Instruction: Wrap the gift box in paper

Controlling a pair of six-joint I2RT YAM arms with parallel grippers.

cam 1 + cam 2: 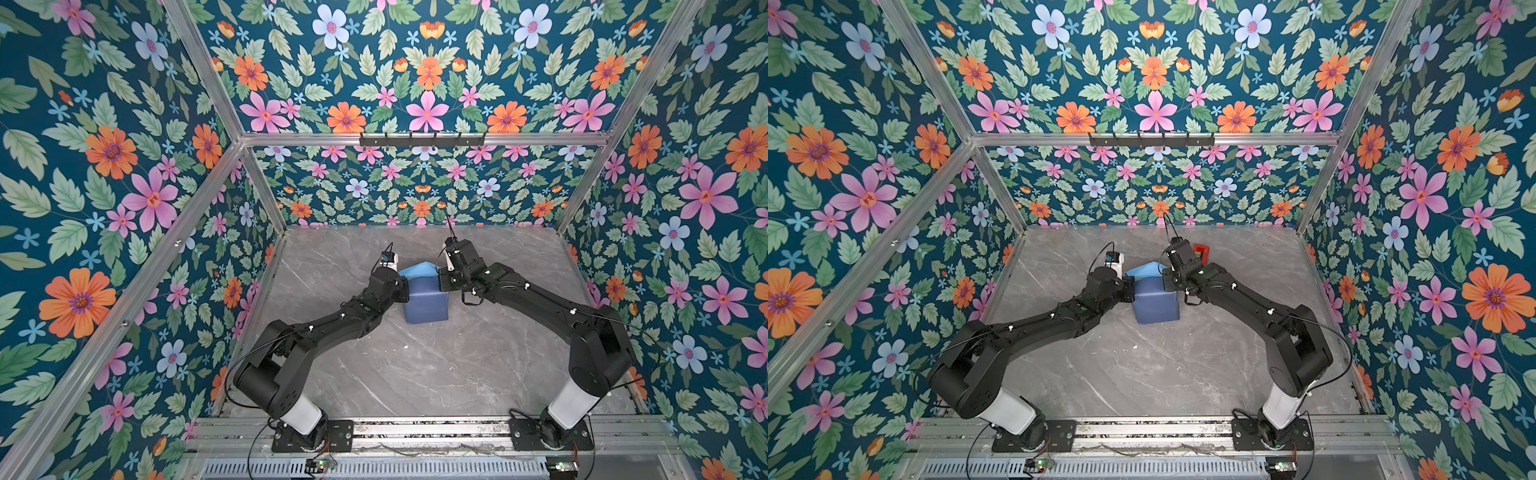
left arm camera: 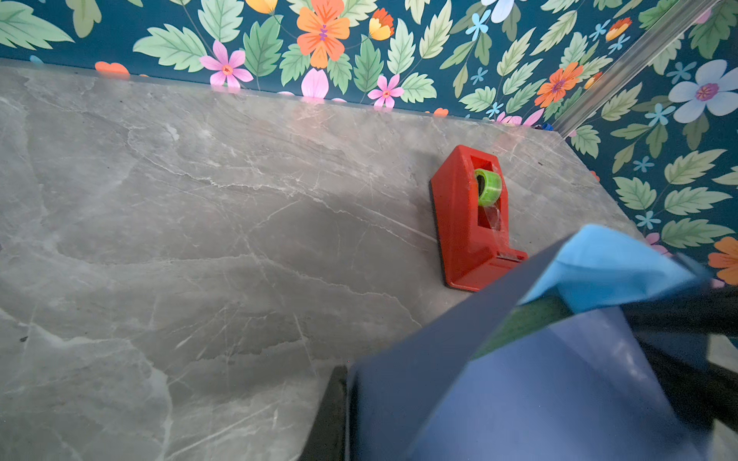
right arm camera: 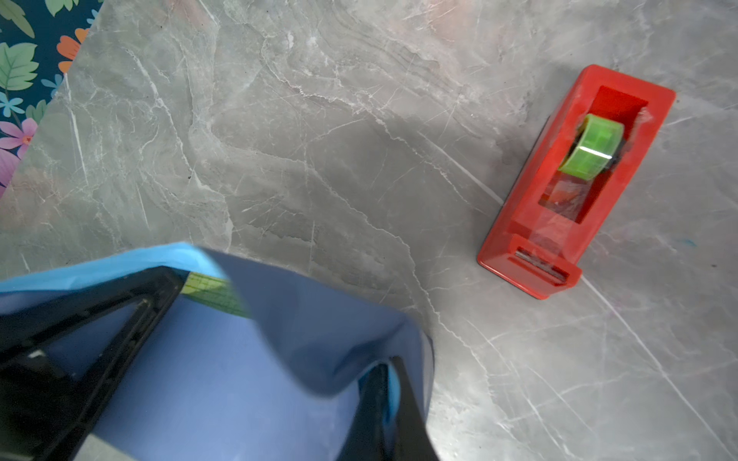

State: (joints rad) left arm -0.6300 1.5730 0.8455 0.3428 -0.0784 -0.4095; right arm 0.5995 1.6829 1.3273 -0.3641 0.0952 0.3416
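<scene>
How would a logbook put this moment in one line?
paper: over gift box, green showing | left gripper: shut at paper | right gripper: grip unclear | tape dispenser: standing apart

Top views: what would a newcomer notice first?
The loud floral walls wrap the whole cell. Midway on the grey table, blue paper is bundled round a box between the left arm and right arm; only a green sliver of it shows, in the wrist views. A red tape dispenser stands just behind, toward the right.

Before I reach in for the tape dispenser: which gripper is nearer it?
Right: the right gripper sits near the tape dispenser; the left gripper sits across the box from it.
</scene>
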